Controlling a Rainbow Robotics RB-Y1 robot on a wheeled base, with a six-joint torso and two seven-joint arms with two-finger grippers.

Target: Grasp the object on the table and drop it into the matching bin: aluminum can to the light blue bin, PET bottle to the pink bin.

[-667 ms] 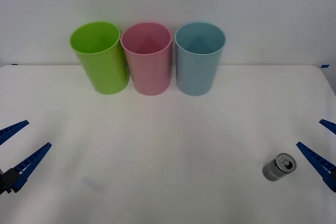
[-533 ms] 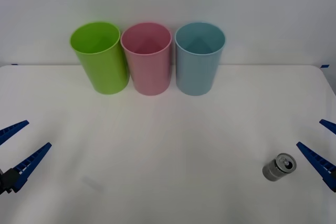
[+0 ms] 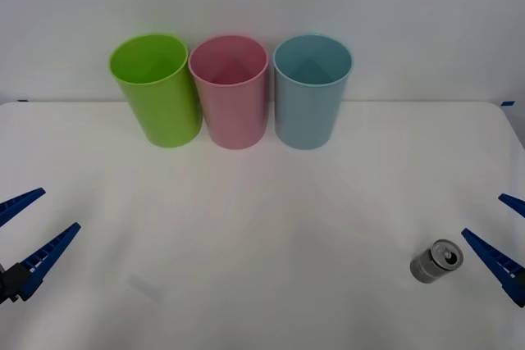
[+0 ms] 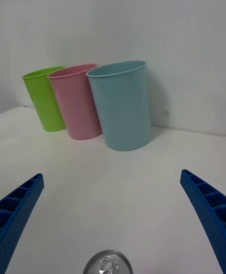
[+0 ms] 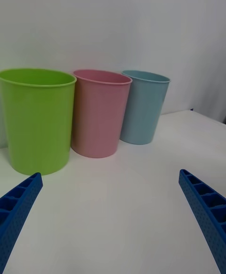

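One aluminum can [image 3: 437, 261] is standing upright on the white counter [image 3: 271, 227], near the front right corner, pull-tab top facing up. The right pincer [image 3: 507, 239] is hanging at the right edge of the front view, just beside the can and to its right, not touching it. Its two blue ribbed fingers [image 3: 490, 256] are spread wide apart, holding nothing. From the right wrist camera the can [image 4: 107, 261] is sitting low between the two spread fingers [image 4: 206, 208], roughly centred between them, with bare counter on either side.

The left pincer [image 3: 26, 227] is waiting at the front left edge of the counter, well apart from the can, fingers [image 5: 202, 210] likewise splayed and gripping nothing.

Count: one can, three cups, two pincers. The cups are standing upright in a row at the back of the counter against the white wall: a lime green cup [image 3: 156, 92] on the left, the pink bin [image 3: 230, 92] in the middle, the light blue bin [image 3: 310, 92] on the right. Green and pink are touching or nearly so; a narrow gap is showing between pink and light blue. All three are well apart from the can.
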